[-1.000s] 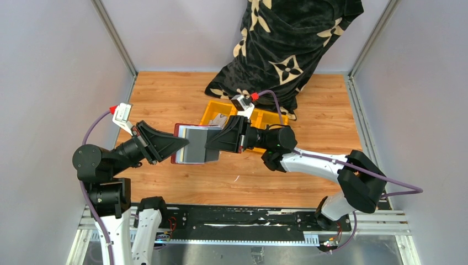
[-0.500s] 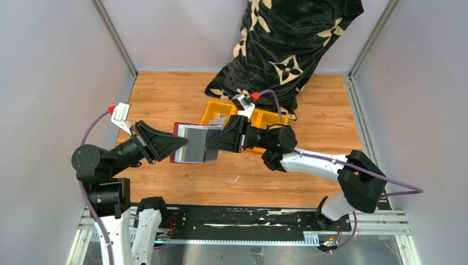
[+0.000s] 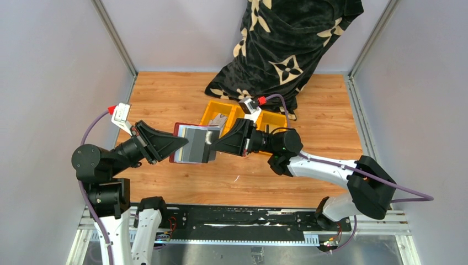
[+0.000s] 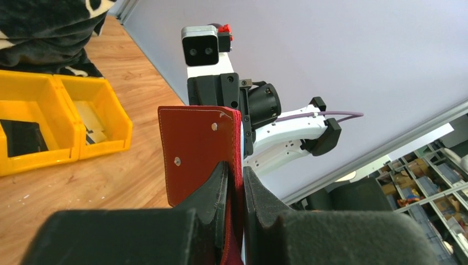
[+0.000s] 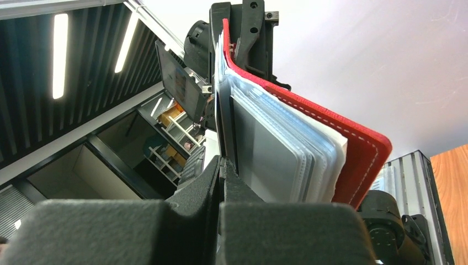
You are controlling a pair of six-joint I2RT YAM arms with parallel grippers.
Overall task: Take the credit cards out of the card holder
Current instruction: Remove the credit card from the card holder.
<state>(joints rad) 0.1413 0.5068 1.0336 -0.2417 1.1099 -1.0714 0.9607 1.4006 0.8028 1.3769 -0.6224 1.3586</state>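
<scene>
Now | card holder (image 3: pixel 192 146) | dark red outside, silvery-grey inside | open

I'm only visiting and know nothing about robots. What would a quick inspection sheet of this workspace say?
Surface: wooden table, a few small specks near the front.
Job's things: red card holder held open in the air between the two arms; grey credit cards seemingly inside its clear sleeves; none seen outside it.
Clutter: yellow bin behind the holder, items inside; black flower-patterned cloth at the far edge.
Grippers: left gripper, fingers shut on the red cover; right gripper, fingers shut on a thin inner leaf of the holder, card or sleeve unclear.
Cables: purple cable on each arm, apart from the holder.
Surroundings: grey walls, metal frame posts.
</scene>
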